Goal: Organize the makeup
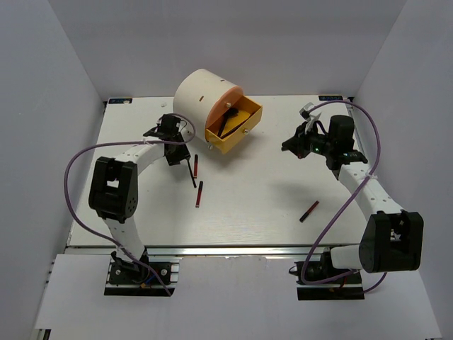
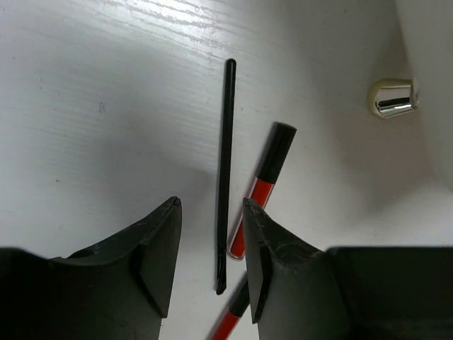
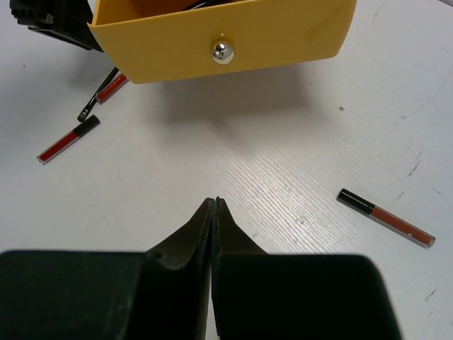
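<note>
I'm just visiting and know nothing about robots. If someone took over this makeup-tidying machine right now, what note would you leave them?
Left gripper: open, holding nothing, poised over the black brush.
Right gripper: shut, empty, facing the yellow drawer.
On the table: the brush, a first red stick next to it, a second red stick nearer the arms, and a third red stick on the right.
Done: a dark item lies in the open drawer.
Left: the brush and three sticks probably go in too.
</note>
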Robot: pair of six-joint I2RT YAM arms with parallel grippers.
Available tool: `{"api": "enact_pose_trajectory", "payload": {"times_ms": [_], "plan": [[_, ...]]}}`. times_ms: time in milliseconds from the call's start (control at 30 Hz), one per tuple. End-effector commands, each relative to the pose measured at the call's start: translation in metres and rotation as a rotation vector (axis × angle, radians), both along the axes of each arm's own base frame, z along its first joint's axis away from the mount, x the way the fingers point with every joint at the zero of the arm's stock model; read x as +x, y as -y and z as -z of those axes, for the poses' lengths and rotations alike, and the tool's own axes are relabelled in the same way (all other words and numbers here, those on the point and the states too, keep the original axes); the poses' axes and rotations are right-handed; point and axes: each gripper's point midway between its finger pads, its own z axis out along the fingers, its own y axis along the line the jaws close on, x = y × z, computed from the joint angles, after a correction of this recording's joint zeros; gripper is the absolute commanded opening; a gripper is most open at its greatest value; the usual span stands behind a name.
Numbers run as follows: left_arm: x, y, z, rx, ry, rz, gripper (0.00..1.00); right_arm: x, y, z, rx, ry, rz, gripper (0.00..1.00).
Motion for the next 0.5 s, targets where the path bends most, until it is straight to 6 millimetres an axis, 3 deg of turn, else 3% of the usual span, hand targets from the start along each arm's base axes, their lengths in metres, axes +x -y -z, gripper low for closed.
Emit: {"api": "enact_pose_trajectory", "payload": {"times_ms": [0, 467], "plan": [[0.015, -0.001, -0.022, 0.030, 0.040, 0.035, 0.50, -0.002, 0.004, 0.000, -0.007, 0.013, 0.009, 0.02], [0.016, 0.013, 0.020, 0.072, -0.053, 0.083, 0.47, 0.000, 0.006, 0.008, -0.008, -0.009, 0.016, 0.02]]}}
